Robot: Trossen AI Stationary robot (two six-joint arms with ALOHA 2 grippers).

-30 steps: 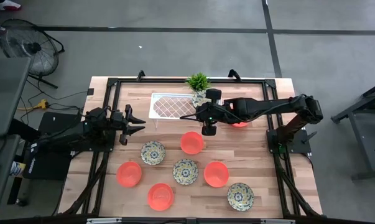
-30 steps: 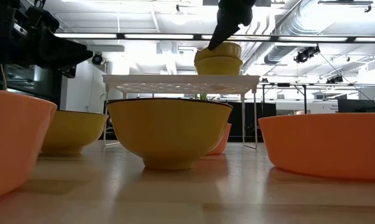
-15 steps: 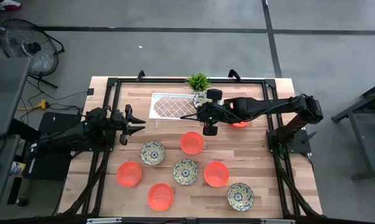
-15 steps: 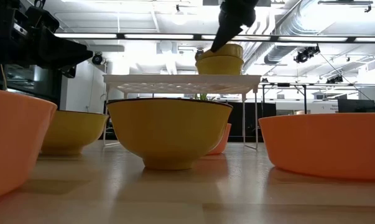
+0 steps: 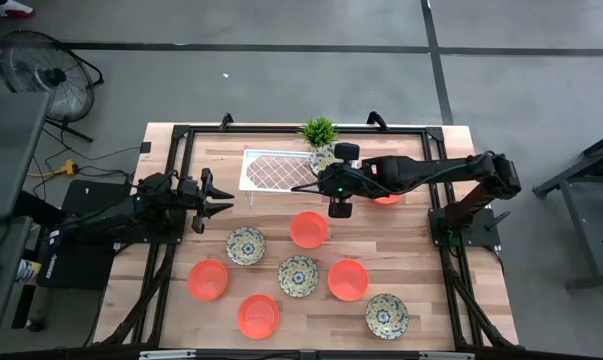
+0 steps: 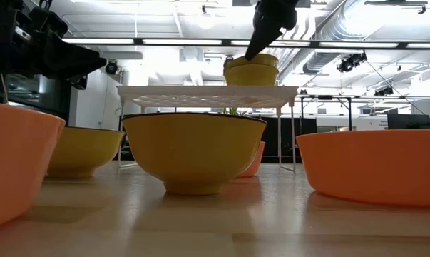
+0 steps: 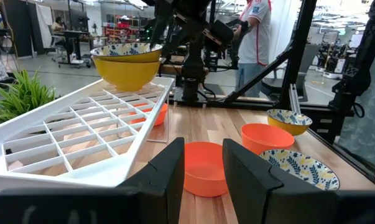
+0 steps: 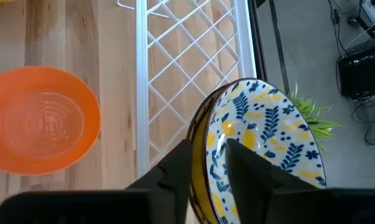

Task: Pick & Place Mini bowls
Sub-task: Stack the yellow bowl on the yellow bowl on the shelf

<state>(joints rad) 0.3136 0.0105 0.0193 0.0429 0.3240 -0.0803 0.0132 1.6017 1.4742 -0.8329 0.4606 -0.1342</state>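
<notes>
Two cream floral mini bowls (image 5: 321, 158) sit stacked on the right end of the white lattice tray (image 5: 276, 168). My right gripper (image 8: 209, 158) hangs over the stack and is opening at the top bowl (image 8: 268, 137). The low view shows the stack (image 6: 251, 70) on the raised tray under that gripper (image 6: 252, 50). Three more floral bowls (image 5: 245, 244) and several orange bowls (image 5: 309, 229) stand on their bases on the table. One orange bowl (image 5: 386, 198) lies partly under the right arm. My left gripper (image 5: 221, 195) waits open at the table's left. My right gripper is astride the top floral bowl's rim (image 8: 209, 127), one finger outside the wall and one inside. The fingers come from above, pointing down (image 6: 261, 32). The bowl sits nested upright in the floral bowl below it, which stands on the tray.
A small green potted plant (image 5: 319, 131) stands just behind the tray's right end, close to the stack. The tray stands on thin legs (image 6: 294, 135) above the table. People and equipment stand in the room beyond the table (image 7: 255, 31).
My right gripper has moved slightly down and toward the table's right. The top floral bowl still sits in the bowl beneath it on the tray.
</notes>
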